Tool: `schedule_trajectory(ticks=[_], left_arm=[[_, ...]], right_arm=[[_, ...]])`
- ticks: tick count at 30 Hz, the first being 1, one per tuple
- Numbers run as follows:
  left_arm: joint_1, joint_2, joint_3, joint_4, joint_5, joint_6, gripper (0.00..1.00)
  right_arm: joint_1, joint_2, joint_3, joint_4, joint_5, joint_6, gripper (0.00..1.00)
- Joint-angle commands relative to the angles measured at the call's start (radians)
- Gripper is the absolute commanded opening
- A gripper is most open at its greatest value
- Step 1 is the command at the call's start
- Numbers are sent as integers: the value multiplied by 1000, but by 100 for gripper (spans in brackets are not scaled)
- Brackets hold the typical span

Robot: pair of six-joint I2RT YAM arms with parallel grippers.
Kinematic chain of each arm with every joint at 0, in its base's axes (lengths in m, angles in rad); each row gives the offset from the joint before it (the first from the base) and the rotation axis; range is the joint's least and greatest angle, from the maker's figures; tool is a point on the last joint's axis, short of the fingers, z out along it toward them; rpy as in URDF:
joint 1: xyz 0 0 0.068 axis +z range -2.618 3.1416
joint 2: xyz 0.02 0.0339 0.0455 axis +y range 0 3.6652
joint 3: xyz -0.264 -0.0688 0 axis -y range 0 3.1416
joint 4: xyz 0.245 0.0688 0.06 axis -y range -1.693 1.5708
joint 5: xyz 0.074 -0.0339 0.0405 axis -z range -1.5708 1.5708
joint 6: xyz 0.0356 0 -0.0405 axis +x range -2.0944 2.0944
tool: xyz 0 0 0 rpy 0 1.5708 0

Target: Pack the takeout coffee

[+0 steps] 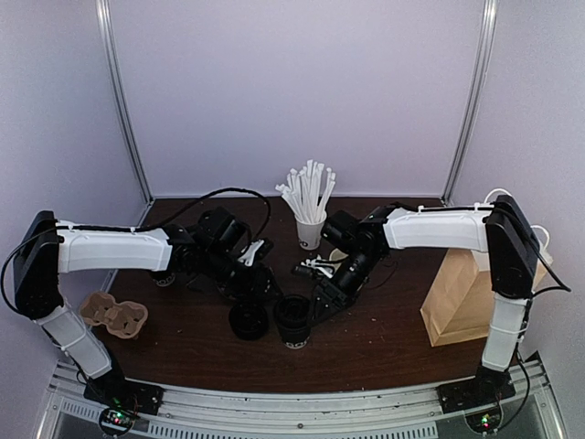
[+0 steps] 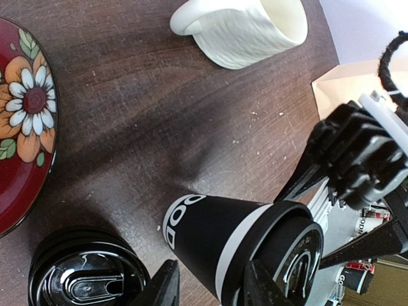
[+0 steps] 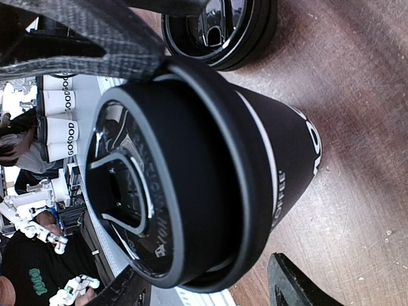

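A takeout coffee cup, white-banded with a black lid, and a stack of black lids stand side by side at mid table. The cup has both grippers around it. My left gripper straddles its upper part, and bare table shows between the left finger and the cup wall. From the other side, my right gripper straddles the lid end, with a gap beside its right finger. The stack of lids stands just outside the left gripper.
A brown paper bag stands at the right edge, and a cardboard cup carrier lies at the left. A white cup of straws stands at the back. Beyond the cup are a cream ribbed mug and a red flowered plate.
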Motion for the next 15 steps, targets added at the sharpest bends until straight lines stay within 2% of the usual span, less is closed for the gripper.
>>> schedule_trajectory(ticks=[1,7,15], left_arm=[[-1,41,-39,-116,-56,11,35],[-2,55,-75,-175,-126,7,34],[-2,86,-114,-162,-102,-12,31]], right_arm=[[-5,94,4,11,285,8,65],[-9,137,18,-2,382,7,64],[-19,188,83,-26,469,-35,63]])
